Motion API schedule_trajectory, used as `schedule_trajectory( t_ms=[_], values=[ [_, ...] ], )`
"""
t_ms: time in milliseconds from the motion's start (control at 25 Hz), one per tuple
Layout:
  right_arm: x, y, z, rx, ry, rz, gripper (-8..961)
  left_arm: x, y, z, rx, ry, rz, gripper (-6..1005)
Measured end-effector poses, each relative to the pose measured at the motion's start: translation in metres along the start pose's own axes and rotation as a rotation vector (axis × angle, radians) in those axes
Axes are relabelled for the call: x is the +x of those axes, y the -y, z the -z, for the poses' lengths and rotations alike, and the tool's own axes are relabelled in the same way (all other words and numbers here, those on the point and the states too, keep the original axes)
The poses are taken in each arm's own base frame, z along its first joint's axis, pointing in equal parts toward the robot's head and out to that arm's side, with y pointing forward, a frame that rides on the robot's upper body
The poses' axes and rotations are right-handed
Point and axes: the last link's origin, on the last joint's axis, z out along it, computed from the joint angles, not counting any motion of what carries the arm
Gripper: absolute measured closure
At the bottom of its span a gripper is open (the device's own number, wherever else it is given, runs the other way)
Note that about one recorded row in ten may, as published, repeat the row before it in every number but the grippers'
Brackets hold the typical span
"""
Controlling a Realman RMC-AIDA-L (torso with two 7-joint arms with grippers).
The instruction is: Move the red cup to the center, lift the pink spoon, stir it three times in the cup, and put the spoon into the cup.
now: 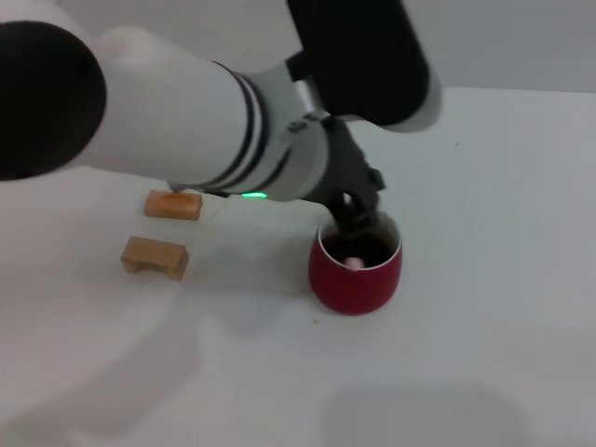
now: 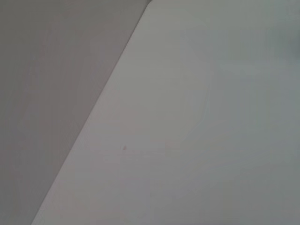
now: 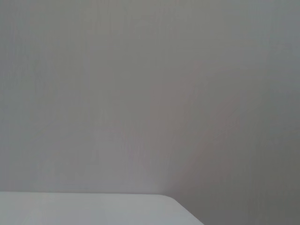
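The red cup (image 1: 355,279) stands upright on the white table, a little right of the middle in the head view. My left arm reaches across from the left, and the left gripper (image 1: 358,226) hangs over the cup's mouth. A small pink piece of the pink spoon (image 1: 352,263) shows inside the cup against its near wall. The rest of the spoon is hidden in the dark inside and behind the gripper. Neither wrist view shows the cup, the spoon or a gripper. The right gripper is out of view.
Two tan wooden blocks (image 1: 173,205) (image 1: 155,257) lie on the table left of the cup. A dark arm link (image 1: 363,56) hangs above the cup at the top of the head view. The table edge (image 2: 93,112) shows in the left wrist view.
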Motion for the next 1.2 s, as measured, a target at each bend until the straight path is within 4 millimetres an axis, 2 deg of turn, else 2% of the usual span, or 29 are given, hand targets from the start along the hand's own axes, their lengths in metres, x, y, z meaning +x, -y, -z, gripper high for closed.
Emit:
schedule_trajectory(
  t_ms=[80, 320, 520, 680, 840, 920, 1040, 1200],
  values=[
    [0.0, 0.0, -0.001, -0.001, 0.002, 0.0, 953, 0.006, -0.005, 0.0, -0.018, -0.02, -0.009, 993],
    [-0.001, -0.001, -0.001, -0.003, 0.002, -0.001, 953, 0.009, -0.005, 0.002, -0.008, -0.075, 0.019, 991],
    [0.0, -0.001, -0.001, -0.003, 0.0, 0.0, 954, 0.01, 0.01, 0.02, 0.171, -0.322, 0.115, 940],
    [0.0, 0.001, 0.001, 0.001, 0.003, 0.001, 955, 0.001, 0.024, 0.045, 0.431, -0.636, 0.252, 856],
    [-0.001, 0.001, 0.002, 0.002, 0.01, 0.001, 955, -0.015, 0.018, 0.054, 0.65, -0.844, 0.315, 773],
    [-0.002, 0.001, 0.002, 0.002, 0.016, 0.0, 954, -0.022, 0.01, 0.053, 0.723, -0.917, 0.323, 731],
    [-0.004, 0.0, 0.003, 0.004, 0.033, -0.005, 953, -0.036, -0.001, 0.044, 0.797, -0.995, 0.328, 506],
    [-0.01, 0.0, 0.008, 0.008, 0.074, -0.014, 953, -0.064, -0.007, 0.025, 0.812, -1.039, 0.389, 440]
  ],
)
